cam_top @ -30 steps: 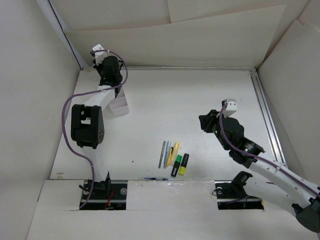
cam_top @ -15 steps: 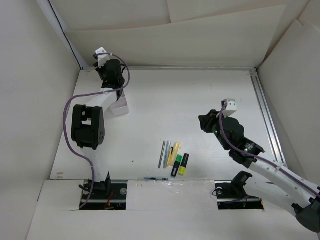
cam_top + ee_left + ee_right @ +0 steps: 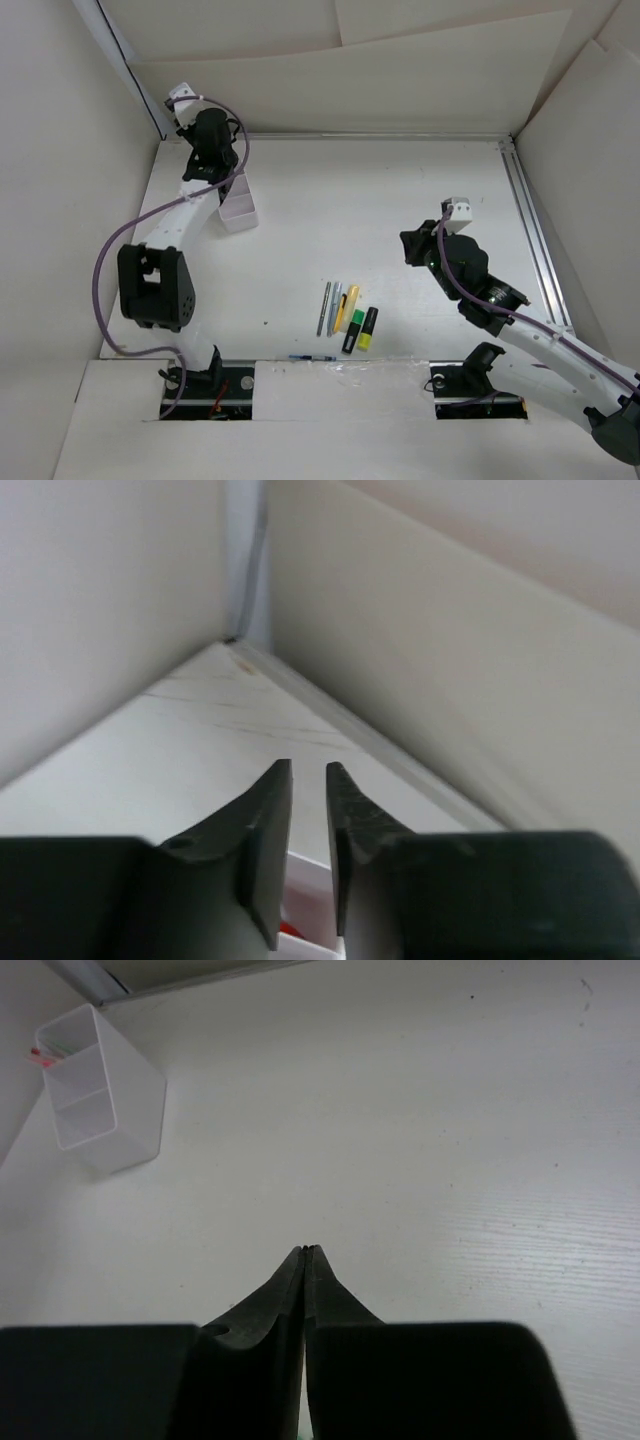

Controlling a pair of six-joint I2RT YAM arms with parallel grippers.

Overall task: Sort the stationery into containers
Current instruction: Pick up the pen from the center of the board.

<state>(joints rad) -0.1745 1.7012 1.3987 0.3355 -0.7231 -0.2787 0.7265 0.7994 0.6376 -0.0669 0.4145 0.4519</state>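
The white three-compartment box [image 3: 238, 208] stands at the back left, with a red pen tip [image 3: 42, 1057] sticking out of its far compartment. My left gripper [image 3: 208, 160] hangs just above and behind it, jaws a little open with nothing between them [image 3: 308, 768]; the box rim [image 3: 309, 879] and a bit of red [image 3: 291, 929] show below the fingers. Thin grey and yellow pens [image 3: 338, 306], a green highlighter [image 3: 353, 332] and a yellow highlighter [image 3: 368, 328] lie together near the front centre. My right gripper [image 3: 408, 245] hovers right of them, shut [image 3: 305, 1250] and empty.
A blue pen [image 3: 312, 357] lies along the front edge of the table. White walls enclose the table on the left, back and right, and a metal rail [image 3: 530, 230] runs along the right side. The left arm's cable [image 3: 110, 270] loops out to the left.
The left gripper's jaws parted, and it shifted slightly back-left over the box while its elbow swung down and left. The right gripper's jaws closed; that arm stayed put.
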